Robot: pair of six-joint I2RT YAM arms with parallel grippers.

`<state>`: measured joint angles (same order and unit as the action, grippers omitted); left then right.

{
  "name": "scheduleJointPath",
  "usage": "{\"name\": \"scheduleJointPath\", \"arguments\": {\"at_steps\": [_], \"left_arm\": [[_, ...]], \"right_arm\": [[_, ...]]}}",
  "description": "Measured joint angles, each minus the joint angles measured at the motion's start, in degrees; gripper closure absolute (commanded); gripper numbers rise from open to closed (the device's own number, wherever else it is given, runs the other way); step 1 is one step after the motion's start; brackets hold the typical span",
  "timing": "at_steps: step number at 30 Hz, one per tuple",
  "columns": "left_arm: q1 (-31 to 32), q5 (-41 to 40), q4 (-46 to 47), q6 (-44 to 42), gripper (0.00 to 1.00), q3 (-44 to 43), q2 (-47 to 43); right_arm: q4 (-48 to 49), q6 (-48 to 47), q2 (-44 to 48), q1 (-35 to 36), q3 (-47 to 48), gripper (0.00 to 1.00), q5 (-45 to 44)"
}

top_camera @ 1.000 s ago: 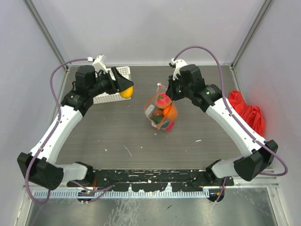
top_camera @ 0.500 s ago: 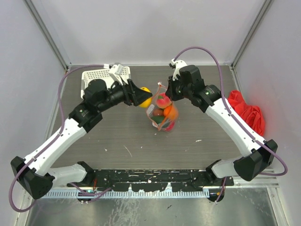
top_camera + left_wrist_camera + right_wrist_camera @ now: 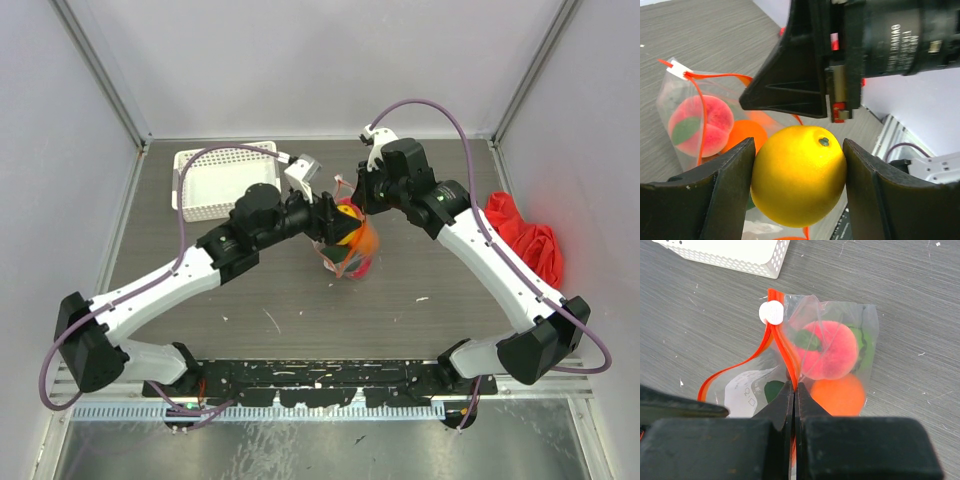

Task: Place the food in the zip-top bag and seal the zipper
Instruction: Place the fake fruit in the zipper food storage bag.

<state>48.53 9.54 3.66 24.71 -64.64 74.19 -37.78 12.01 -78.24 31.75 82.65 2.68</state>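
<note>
What changed: within the last second your left arm swung from the white basket (image 3: 225, 180) at the far left across to the middle of the tabletop (image 3: 250, 290), carrying the yellow fruit (image 3: 796, 185) to the zip-top bag (image 3: 866, 325).
Left fingers (image 3: 330, 221): they were clamped on the yellow fruit, one on each side, and held it just above the bag's mouth.
Right fingers (image 3: 794, 392): they were pressed flat together on the zipper (image 3: 780, 337) a little below its white slider tab (image 3: 771, 312). They had not moved, and kept that edge lifted so the mouth stayed open toward your left arm.
Bag contents: the peach-pink fruit (image 3: 832, 350) and the orange fruit (image 3: 838, 395) lay inside, with something dark green (image 3: 774, 390) beside them.
Bag position: it stood mid-tabletop, near and right of the basket, well left of the red cloth (image 3: 525, 240).
Uncertain: the overhead view hid the mouth behind both wrists, so the yellow fruit may or may not have crossed the zipper line yet.
Meaning for the task: you had brought one more fruit to the point of release. The basket looked empty from above, so this was likely the last one. The zipper was open, and sealing remained.
</note>
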Motion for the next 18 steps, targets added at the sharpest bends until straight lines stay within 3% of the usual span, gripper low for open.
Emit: {"name": "scheduleJointPath", "arguments": {"at_steps": [6, 13, 18], "left_arm": [[0.3, -3.2, 0.7, -2.2, 0.45, 0.4, 3.7], [0.4, -5.7, 0.7, -3.4, 0.23, 1.1, 5.0], [0.5, -6.3, 0.8, -3.4, 0.17, 1.1, 5.0]], "right_arm": [[0.0, 0.0, 0.0, 0.0, 0.0, 0.99, 0.2], [0.0, 0.0, 0.0, 0.0, 0.0, 1.0, 0.3], [-0.1, 0.0, 0.0, 0.0, 0.0, 1.0, 0.3]]}}
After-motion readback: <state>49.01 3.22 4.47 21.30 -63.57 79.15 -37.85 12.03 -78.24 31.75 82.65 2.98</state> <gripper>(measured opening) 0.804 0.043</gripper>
